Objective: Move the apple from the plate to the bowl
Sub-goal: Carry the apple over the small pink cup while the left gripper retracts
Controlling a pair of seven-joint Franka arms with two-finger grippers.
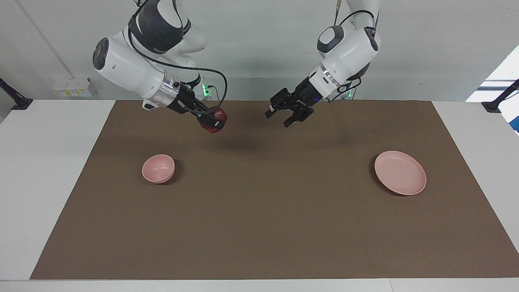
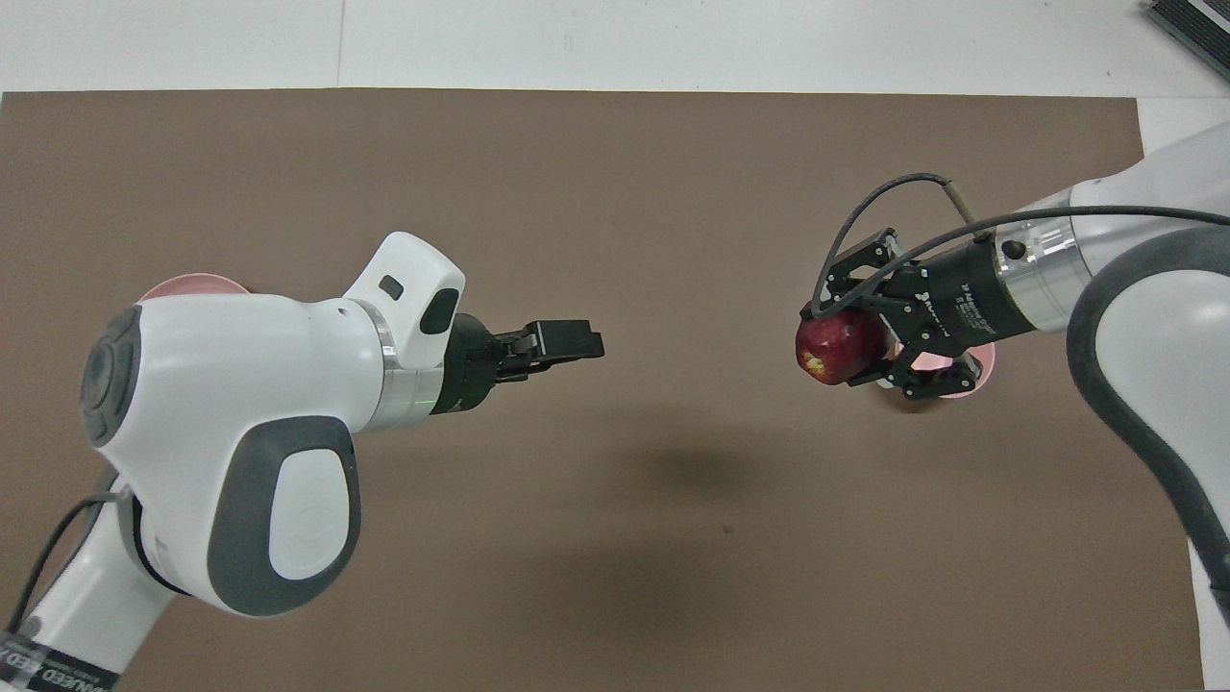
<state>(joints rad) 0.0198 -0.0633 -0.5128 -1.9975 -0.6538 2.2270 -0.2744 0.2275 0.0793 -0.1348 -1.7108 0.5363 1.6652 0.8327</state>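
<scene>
Above the brown worktop (image 1: 259, 227), the right end effector (image 1: 211, 118) clamps the small dark red apple (image 1: 217, 120), carried toward the deep pink bowl (image 1: 158, 168) at seven o'clock; the left end effector (image 1: 288, 114) waits, parted, the wide pink plate (image 1: 400, 172) bare.

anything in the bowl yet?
No. In the facing view the bowl is empty. The apple is up in the right gripper, above the brown mat. In the overhead view that gripper hides most of the bowl. The plate is empty.
</scene>
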